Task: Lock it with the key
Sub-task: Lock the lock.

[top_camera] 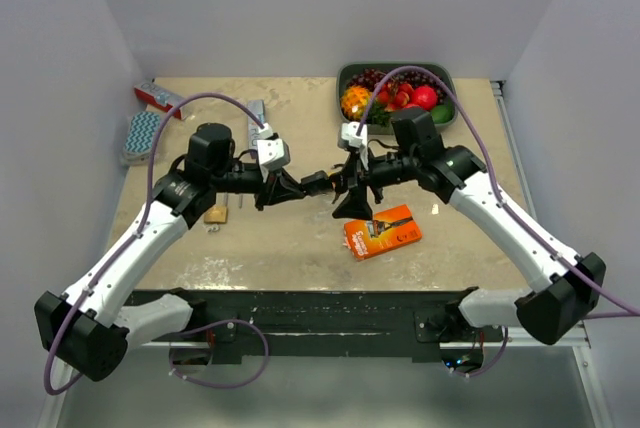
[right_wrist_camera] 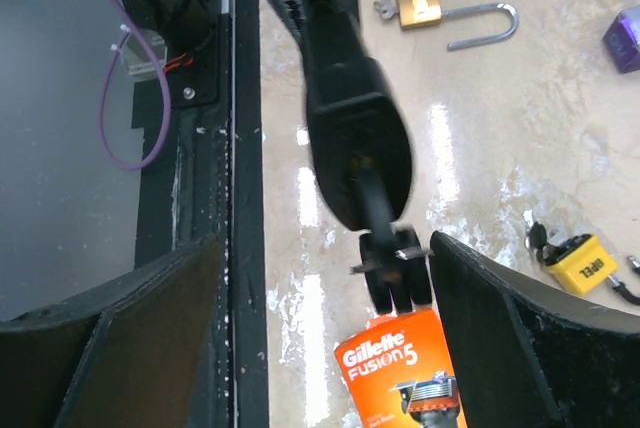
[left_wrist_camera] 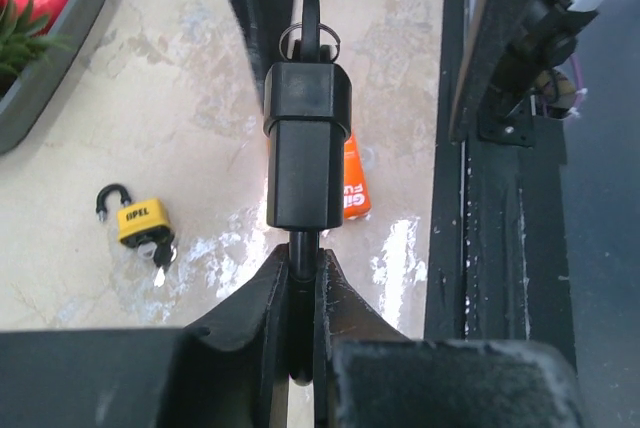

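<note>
Black lock [left_wrist_camera: 305,148]: in mid-air, gripped by its shackle [left_wrist_camera: 299,244] in my left end effector [left_wrist_camera: 300,266], clenched

Key [right_wrist_camera: 393,273]: seated in the lock's opposite end, long axis in line with the lock body, pointing toward the right arm

Right end effector [right_wrist_camera: 325,248]: released, fingers either side of the key, not touching; I judge it nearer for the turn

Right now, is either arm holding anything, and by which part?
The left gripper pinches the black padlock by its metal loop. The right gripper stands open around the key, holding nothing.
</note>
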### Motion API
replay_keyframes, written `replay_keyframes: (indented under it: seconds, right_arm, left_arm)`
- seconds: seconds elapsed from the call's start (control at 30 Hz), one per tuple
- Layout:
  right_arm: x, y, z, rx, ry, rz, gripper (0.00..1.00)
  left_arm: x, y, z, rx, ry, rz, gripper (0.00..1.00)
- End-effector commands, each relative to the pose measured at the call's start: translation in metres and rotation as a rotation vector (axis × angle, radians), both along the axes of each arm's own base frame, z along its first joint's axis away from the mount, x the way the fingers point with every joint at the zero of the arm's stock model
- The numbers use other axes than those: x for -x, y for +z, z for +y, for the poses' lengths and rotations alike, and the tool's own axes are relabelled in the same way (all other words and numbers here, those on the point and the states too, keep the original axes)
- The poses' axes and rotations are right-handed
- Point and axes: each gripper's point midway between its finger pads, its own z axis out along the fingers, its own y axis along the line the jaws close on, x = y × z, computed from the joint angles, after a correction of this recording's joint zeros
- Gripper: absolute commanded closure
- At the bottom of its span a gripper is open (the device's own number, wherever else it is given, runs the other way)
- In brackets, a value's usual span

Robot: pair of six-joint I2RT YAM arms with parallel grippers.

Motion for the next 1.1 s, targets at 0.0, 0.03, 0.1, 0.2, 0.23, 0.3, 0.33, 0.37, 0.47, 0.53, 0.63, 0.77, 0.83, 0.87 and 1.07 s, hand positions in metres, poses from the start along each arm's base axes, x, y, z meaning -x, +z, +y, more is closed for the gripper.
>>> replay_keyframes:
  seconds: [0.0, 0.03, 0.1, 0.2, 0.23, 0.3, 0.33, 0.37, 0.47, 0.53, 0.63, 0.77, 0.83, 0.87, 1.07]
  right_arm:
    - [0.007, 0.030, 0.001, -0.128, 0.032, -0.087, 0.08]
    - [0.004, 0.036, 0.003, -0.151, 0.031, -0.125, 0.02]
    - [0.005, 0.041, 0.001, -0.180, 0.021, -0.155, 0.01]
    - [0.005, 0.044, 0.002, -0.201, 0.023, -0.195, 0.01]
    - [0.007, 0.042, 0.002, -0.198, 0.045, -0.213, 0.01]
    - [0.009, 0.042, 0.002, -0.199, 0.070, -0.215, 0.01]
    - [0.012, 0.035, 0.004, -0.188, 0.101, -0.186, 0.01]
    - [0.014, 0.034, 0.006, -0.187, 0.115, -0.168, 0.01]
    - [0.008, 0.023, 0.013, -0.146, 0.118, -0.078, 0.01]
    - [0.006, 0.023, 0.015, -0.129, 0.125, -0.066, 0.01]
    - [0.005, 0.021, 0.017, -0.120, 0.120, -0.082, 0.06]
    - [0.012, 0.016, 0.018, -0.109, 0.145, -0.091, 0.12]
    - [0.015, 0.015, 0.017, -0.116, 0.149, -0.103, 0.18]
    - [0.016, 0.016, 0.017, -0.123, 0.151, -0.111, 0.19]
    - [0.023, 0.021, 0.021, -0.146, 0.160, -0.122, 0.45]
  left_arm:
    - [0.018, 0.053, -0.008, 0.129, -0.115, -0.114, 1.00]
    - [0.019, 0.054, -0.008, 0.125, -0.126, -0.122, 1.00]
    - [0.020, 0.055, -0.007, 0.110, -0.130, -0.116, 1.00]
    - [0.023, 0.051, -0.005, 0.080, -0.156, -0.133, 1.00]
    - [0.024, 0.050, -0.005, 0.075, -0.166, -0.137, 1.00]
    - [0.028, 0.051, -0.007, 0.073, -0.179, -0.132, 1.00]
    - [0.028, 0.051, -0.007, 0.069, -0.176, -0.137, 1.00]
    - [0.035, 0.052, -0.013, 0.064, -0.196, -0.146, 1.00]
    - [0.043, 0.050, -0.023, 0.039, -0.208, -0.178, 1.00]
    - [0.042, 0.049, -0.025, 0.039, -0.192, -0.156, 1.00]
    - [0.037, 0.051, -0.026, 0.034, -0.160, -0.150, 1.00]
    - [0.029, 0.055, -0.026, 0.043, -0.119, -0.150, 1.00]
    - [0.030, 0.054, -0.026, 0.046, -0.116, -0.139, 1.00]
    - [0.027, 0.053, -0.025, 0.047, -0.108, -0.139, 1.00]
    - [0.014, 0.058, -0.020, 0.098, -0.079, -0.087, 1.00]
